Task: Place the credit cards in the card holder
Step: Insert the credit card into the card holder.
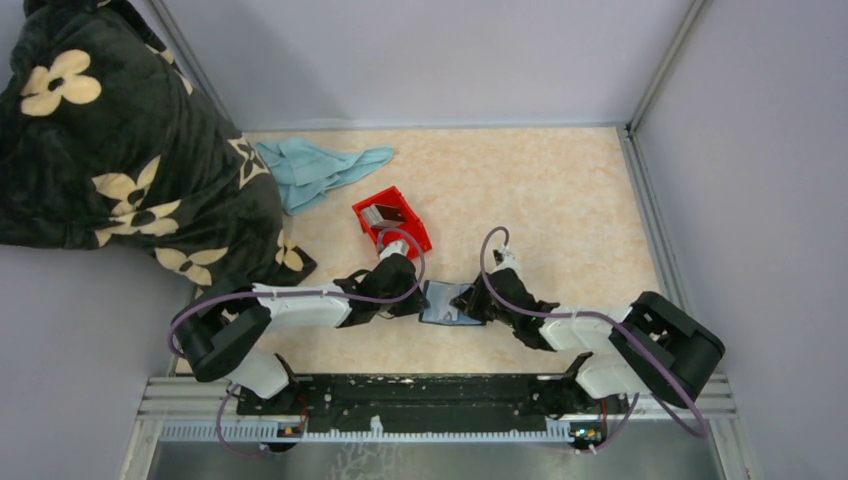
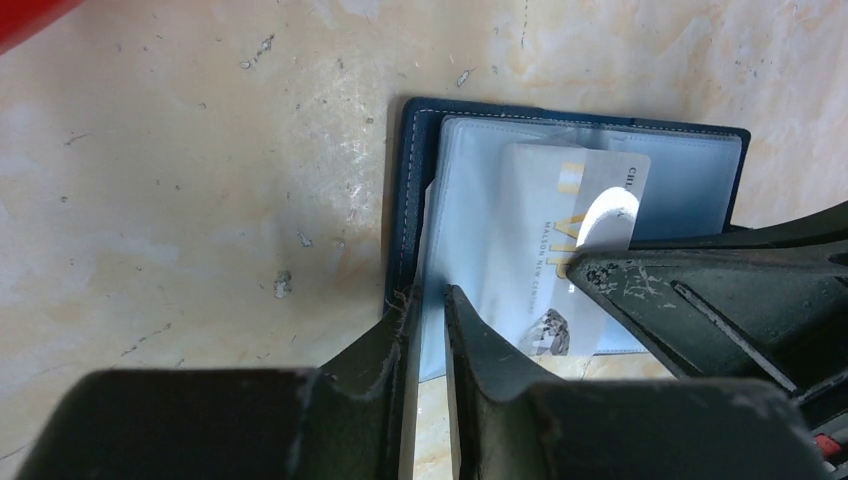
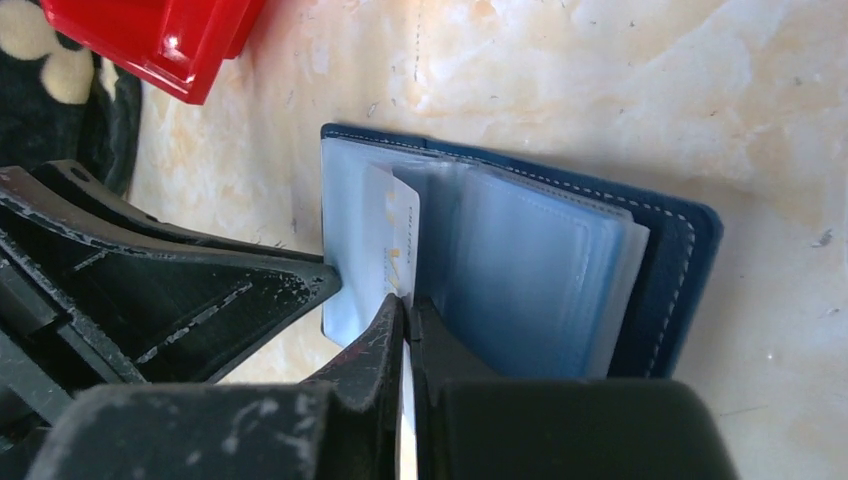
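Note:
The navy card holder lies open on the table between both grippers, its light blue slotted sleeves facing up. My left gripper is shut on the near left edge of a sleeve of the card holder. My right gripper is shut on a greyish-white credit card. The card stands partly inside a sleeve of the card holder. It also shows in the left wrist view, with the right gripper's finger over its corner. More cards lie in the red bin.
The red plastic bin stands just behind the left gripper. A light blue cloth lies at the back left. A dark floral blanket covers the left side. Grey walls close the table at the back and right.

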### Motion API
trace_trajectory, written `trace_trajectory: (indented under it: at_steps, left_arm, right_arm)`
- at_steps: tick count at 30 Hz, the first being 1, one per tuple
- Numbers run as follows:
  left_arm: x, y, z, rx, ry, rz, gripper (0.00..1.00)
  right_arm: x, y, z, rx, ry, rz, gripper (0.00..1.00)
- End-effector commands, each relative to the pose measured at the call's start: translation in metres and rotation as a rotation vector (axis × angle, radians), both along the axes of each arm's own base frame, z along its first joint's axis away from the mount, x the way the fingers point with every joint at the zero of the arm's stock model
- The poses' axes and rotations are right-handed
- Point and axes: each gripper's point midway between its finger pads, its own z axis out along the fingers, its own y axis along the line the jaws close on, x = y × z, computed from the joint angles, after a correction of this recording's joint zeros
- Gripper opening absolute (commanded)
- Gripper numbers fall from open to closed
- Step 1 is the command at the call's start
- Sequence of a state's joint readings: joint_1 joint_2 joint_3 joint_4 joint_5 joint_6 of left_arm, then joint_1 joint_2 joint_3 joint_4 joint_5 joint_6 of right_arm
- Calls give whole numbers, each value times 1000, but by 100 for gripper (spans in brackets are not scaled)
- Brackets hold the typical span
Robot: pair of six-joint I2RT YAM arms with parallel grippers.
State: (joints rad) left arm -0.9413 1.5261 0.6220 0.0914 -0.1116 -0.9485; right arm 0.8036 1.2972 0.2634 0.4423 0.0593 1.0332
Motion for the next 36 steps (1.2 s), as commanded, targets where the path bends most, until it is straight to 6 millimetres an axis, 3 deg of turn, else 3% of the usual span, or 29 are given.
trace_trajectory:
  at_steps: [1, 6, 11, 24, 36]
  left_arm:
    - [-32, 20, -36, 111, 108, -48, 21]
    - [-31, 21, -34, 107, 98, -46, 21]
    - [-32, 21, -33, 100, 93, -46, 22]
    - [-32, 25, -23, 67, 67, -36, 22]
    - [-35, 28, -8, -14, 34, -21, 31]
  right_arm:
    - [-18, 1, -19, -119, 54, 57, 5]
    - [-23, 4, -17, -198, 58, 80, 31]
    - [-22, 2, -14, -230, 60, 82, 47]
    - [-22, -4, -10, -369, 83, 80, 51]
    - [-22, 10, -20, -478, 114, 127, 53]
